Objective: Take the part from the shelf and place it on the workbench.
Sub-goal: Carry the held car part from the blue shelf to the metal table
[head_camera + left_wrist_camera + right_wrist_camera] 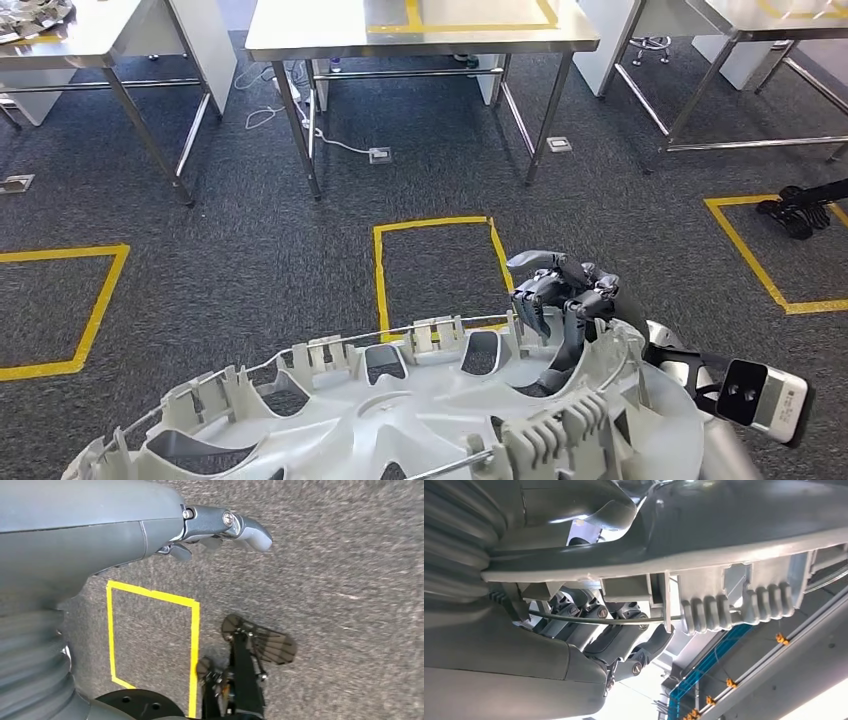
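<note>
A pale grey part (400,410) with dark grey cut-outs, speckled dark grey carpet (250,250), yellow tape squares (440,265).

Dark grey carpeted floor (250,250) stretches beneath three steel tables, marked with yellow tape squares: one (440,270) straight ahead, another (60,310) to the left, a third (770,250) to the right. The middle table (330,30) carries a yellow tape outline (460,20) on its top; the left table (90,30) holds a pale object (30,15) at its far corner, too cropped to identify. White cables (300,115) trail across the floor to a floor socket (379,155). Further sockets (559,144) (16,183) sit in the carpet. A black wheeled base (800,210) stands at right.
</note>
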Action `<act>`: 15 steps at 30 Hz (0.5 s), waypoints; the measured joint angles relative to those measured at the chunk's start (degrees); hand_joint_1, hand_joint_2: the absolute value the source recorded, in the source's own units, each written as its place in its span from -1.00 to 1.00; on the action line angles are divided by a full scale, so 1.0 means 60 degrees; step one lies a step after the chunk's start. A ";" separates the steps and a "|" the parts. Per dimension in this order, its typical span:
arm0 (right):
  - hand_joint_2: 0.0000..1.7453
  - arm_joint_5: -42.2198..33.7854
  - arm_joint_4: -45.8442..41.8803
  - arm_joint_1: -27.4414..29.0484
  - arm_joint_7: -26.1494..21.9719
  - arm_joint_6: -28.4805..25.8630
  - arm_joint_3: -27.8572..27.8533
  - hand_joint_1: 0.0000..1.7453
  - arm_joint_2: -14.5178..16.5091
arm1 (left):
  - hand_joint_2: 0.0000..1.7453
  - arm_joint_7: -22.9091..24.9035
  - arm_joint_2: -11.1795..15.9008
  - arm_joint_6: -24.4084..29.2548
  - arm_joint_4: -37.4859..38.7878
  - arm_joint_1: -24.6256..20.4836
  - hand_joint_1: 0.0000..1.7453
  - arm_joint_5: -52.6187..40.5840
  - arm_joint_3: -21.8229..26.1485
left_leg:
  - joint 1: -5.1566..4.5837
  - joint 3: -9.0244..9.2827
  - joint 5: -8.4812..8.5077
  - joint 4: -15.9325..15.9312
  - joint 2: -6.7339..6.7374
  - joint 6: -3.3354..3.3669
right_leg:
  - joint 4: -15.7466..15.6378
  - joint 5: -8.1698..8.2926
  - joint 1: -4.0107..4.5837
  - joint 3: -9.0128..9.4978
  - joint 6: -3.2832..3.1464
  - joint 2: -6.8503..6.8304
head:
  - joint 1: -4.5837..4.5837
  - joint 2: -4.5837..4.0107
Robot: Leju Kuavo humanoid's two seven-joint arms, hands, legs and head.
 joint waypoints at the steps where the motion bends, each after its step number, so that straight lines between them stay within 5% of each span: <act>1: 1.00 0.0005 0.0006 0.0008 -0.0011 -0.0007 0.0015 1.00 0.0003 | 1.00 -0.0001 0.0002 0.0004 -0.0001 0.0001 -1.00 0.0001 0.0004 | -0.0003 0.0041 -0.0055 0.0001 0.0001 0.0010 | 0.0563 -0.0215 -0.0008 -0.0430 0.0029 -0.0009 | 0.0008 0.0000; 3: 1.00 0.0027 0.0033 0.0021 -0.0031 -0.0014 0.0059 1.00 0.0009 | 1.00 -0.0002 0.0002 0.0010 -0.0001 0.0013 -1.00 0.0003 0.0013 | -0.0009 0.0170 -0.0176 0.0003 0.0001 -0.0003 | 0.0874 -0.0166 -0.0008 -0.0899 0.0029 -0.0016 | 0.0011 0.0000; 6: 1.00 0.0034 0.0074 -0.0023 -0.0051 -0.0003 0.0112 1.00 0.0014 | 1.00 -0.0009 -0.0008 0.0011 0.0001 0.0018 -1.00 0.0004 0.0018 | -0.0015 0.0481 -0.0386 0.0002 0.0000 -0.0068 | -0.0777 0.1073 0.0035 -0.0446 -0.0109 -0.0066 | 0.0026 0.0000; 7: 1.00 0.0026 0.0085 -0.0062 -0.0058 0.0005 0.0123 1.00 0.0016 | 1.00 -0.0012 -0.0013 0.0011 0.0002 0.0011 -1.00 0.0004 0.0020 | -0.0023 0.0547 -0.0448 -0.0001 0.0002 -0.0110 | -0.1297 0.1222 0.0071 -0.0262 -0.0170 -0.0099 | 0.0037 0.0000; 12: 1.00 -0.0036 0.0119 -0.0153 -0.0084 0.0013 0.0150 1.00 0.0041 | 1.00 -0.0002 -0.0009 0.0010 0.0000 -0.0003 -1.00 0.0003 0.0027 | -0.0060 0.0632 -0.0532 0.0215 0.0053 -0.0394 | -0.1832 0.1329 0.0075 0.0086 -0.0447 -0.0091 | 0.0048 0.0000; 15: 1.00 -0.0046 0.0130 -0.0184 -0.0084 0.0005 0.0177 1.00 0.0072 | 1.00 -0.0009 -0.0007 0.0007 0.0004 -0.0028 -1.00 -0.0021 0.0025 | -0.0042 -0.0094 -0.1116 0.1549 0.0039 -0.0465 | -0.1865 0.1208 0.0053 0.0264 -0.0584 -0.0077 | -0.0038 0.0000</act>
